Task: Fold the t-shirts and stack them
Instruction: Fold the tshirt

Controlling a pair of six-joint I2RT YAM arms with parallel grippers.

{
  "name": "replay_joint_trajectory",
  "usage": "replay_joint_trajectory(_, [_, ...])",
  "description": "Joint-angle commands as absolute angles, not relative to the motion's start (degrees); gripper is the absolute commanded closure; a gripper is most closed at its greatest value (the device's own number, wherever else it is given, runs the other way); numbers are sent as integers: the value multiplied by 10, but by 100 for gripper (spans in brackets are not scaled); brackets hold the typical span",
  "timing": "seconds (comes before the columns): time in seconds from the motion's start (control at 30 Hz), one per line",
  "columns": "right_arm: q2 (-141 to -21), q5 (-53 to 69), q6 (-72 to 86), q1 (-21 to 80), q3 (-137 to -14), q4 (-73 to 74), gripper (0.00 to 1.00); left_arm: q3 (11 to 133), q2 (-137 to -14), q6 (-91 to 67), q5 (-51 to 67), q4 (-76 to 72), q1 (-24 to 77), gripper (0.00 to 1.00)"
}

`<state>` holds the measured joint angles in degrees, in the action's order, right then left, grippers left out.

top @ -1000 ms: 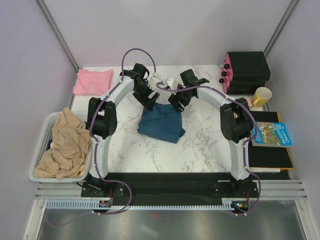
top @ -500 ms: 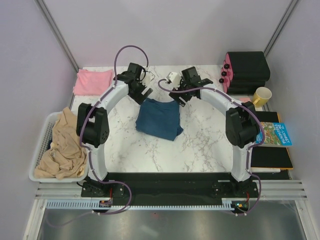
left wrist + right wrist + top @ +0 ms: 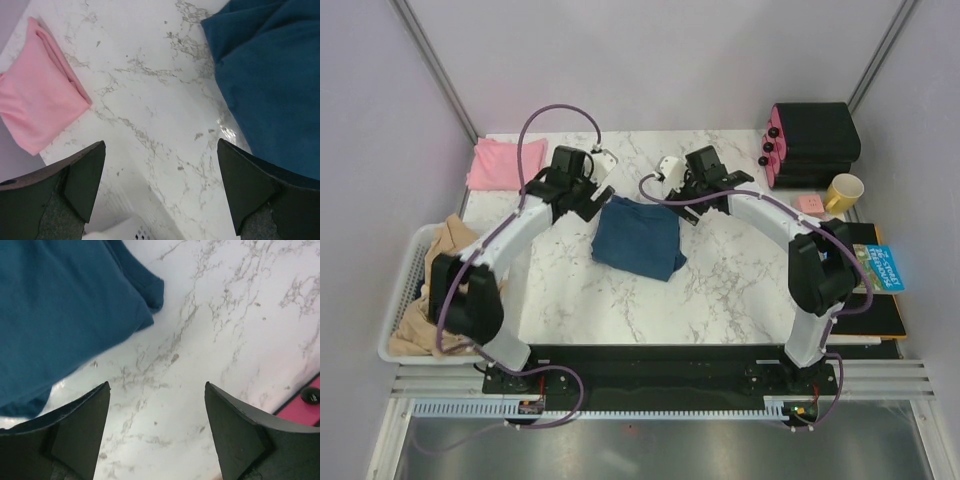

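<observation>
Since a second ago I have let go of the dark teal t-shirt and drawn both arms back off its far edge. My left arm has swung out to the left, its elbow now above the basket.

My left pincer stands wide, released, over bare marble just left of the shirt. My right pincer is also spread, with nothing in it, at the shirt's far right corner.

Only the overhead view takes in the yellow mug and the book off to the right. My left wrist view alone shows the stacked folded edges of the pink t-shirt, with the table bare between it and the teal one. My right wrist view shows a doubled teal corner and a pink-edged strip of the black case.

The white slatted basket holds a crumpled beige cloth.

The teal shirt lies mid-table, folded to a rough rectangle, smooth on top, one loose flap poking out at its near right corner. The pink shirt lies folded flat at the far left corner.
</observation>
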<state>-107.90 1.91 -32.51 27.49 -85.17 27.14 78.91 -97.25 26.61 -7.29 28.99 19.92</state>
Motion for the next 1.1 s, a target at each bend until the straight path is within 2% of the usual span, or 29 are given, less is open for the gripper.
replay_joint_trajectory(0.0, [-982, -49, -392, 275, -801, 283, 15, 639, -796, 351, -97, 123, 247, 0])
replay_joint_trajectory(0.1, [-934, -61, -418, 270, -763, 295, 3, 524, -729, 413, -89, 20, 249, 0])
replay_joint_trajectory(0.13, [-919, -69, -437, 271, -751, 301, 2, 484, -716, 441, -79, 5, 250, 0])
replay_joint_trajectory(0.23, [-910, -69, -439, 263, -756, 338, 2, 418, -688, 509, -73, -103, 272, 0])
replay_joint_trajectory(0.37, [-902, -73, -434, 253, -764, 368, 2, 353, -723, 598, -80, -317, 286, 0])
replay_joint_trajectory(0.5, [-898, -87, -431, 252, -773, 388, 2, 323, -759, 649, -69, -420, 296, 0])
replay_joint_trajectory(0.77, [-918, -103, -432, 247, -813, 410, 2, 257, -807, 712, -59, -546, 333, 0])
replay_joint_trajectory(1.07, [-948, -105, -429, 246, -860, 420, 2, 226, -836, 717, -66, -539, 358, 0])
